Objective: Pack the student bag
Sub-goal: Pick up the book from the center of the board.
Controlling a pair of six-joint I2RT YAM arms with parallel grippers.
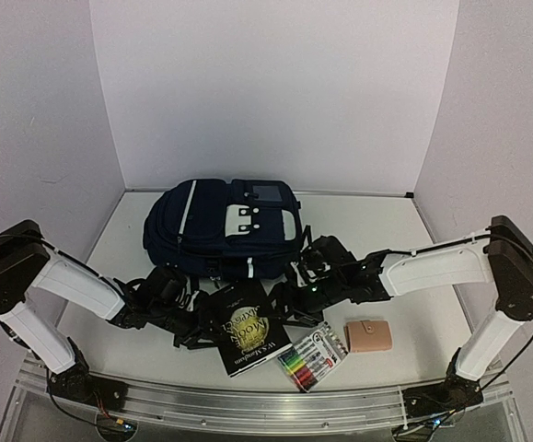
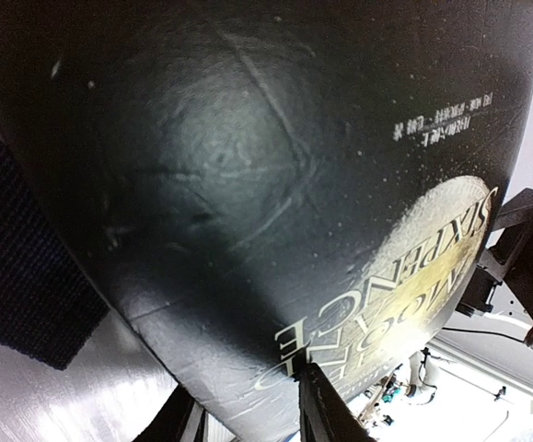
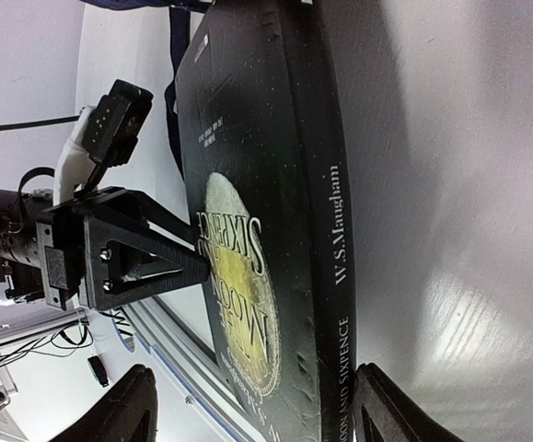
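The navy student bag (image 1: 220, 230) lies flat at the back middle of the table, and a dark strap of it shows in the left wrist view (image 2: 17, 267). A black book (image 1: 245, 330) titled "The Moon and Sixpence" lies just in front of it. My left gripper (image 1: 197, 330) is shut on the book's left edge, with one finger (image 2: 326, 414) on the cover (image 2: 248, 184) and the other under it. My right gripper (image 1: 284, 308) is open at the book's right side. Its fingers (image 3: 386, 405) straddle the spine end of the book (image 3: 275, 184).
A clear pack of coloured markers (image 1: 312, 357) lies right of the book near the front edge. A tan wallet (image 1: 369, 335) lies right of the markers. White walls close in the table on three sides. A metal rail (image 1: 248, 405) runs along the front.
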